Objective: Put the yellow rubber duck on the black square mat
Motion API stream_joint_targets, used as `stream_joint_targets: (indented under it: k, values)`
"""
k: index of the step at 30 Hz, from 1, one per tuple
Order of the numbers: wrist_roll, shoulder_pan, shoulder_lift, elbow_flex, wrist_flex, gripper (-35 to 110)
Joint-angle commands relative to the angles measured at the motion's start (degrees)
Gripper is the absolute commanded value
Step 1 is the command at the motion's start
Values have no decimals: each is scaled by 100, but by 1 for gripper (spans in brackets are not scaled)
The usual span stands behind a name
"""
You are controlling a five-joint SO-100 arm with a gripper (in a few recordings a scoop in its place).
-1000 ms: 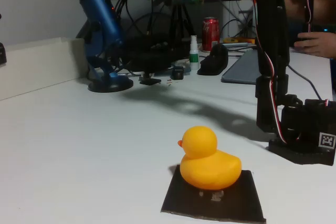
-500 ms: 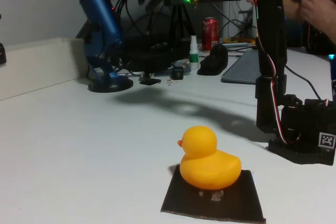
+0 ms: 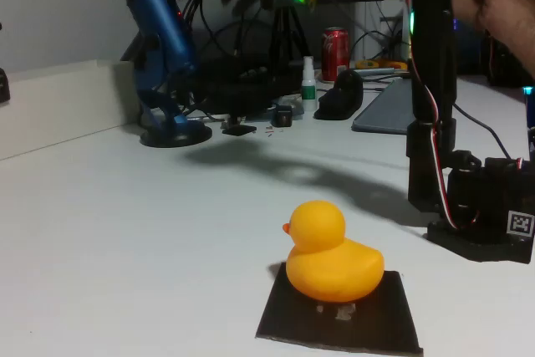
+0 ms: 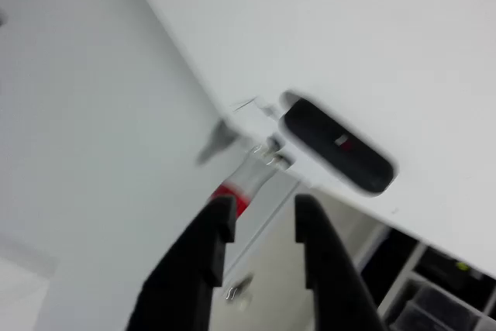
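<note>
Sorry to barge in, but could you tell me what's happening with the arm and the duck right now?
The yellow rubber duck sits on the black square mat on the white table, with nothing holding it. The arm stands upright beside it. In the wrist view the gripper holds nothing, its jaws a little apart. The placing looks done.

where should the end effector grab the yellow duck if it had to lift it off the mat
Probably across the plump body of the yellow rubber duck, below the head, coming down from above. It sits upright on the black square mat, beak to the left in the fixed view, so its two flanks offer the widest rounded hold. The head looks too small and round to pinch securely.
</note>
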State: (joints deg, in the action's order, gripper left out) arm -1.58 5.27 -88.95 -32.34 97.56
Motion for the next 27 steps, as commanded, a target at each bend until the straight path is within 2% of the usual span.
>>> stream_joint_targets:
  k: [1, 5, 11, 19, 27]
  values:
    - [-114, -26, -1187, -193, 0, 9]
    - [-114, -26, -1960, -932, -185, 9]
    - [-114, -35, -2681, -3129, -439, 9]
    - [-114, -53, -4588, -7022, -2566, 9]
    - [-114, -35, -5493, -10248, -4676, 9]
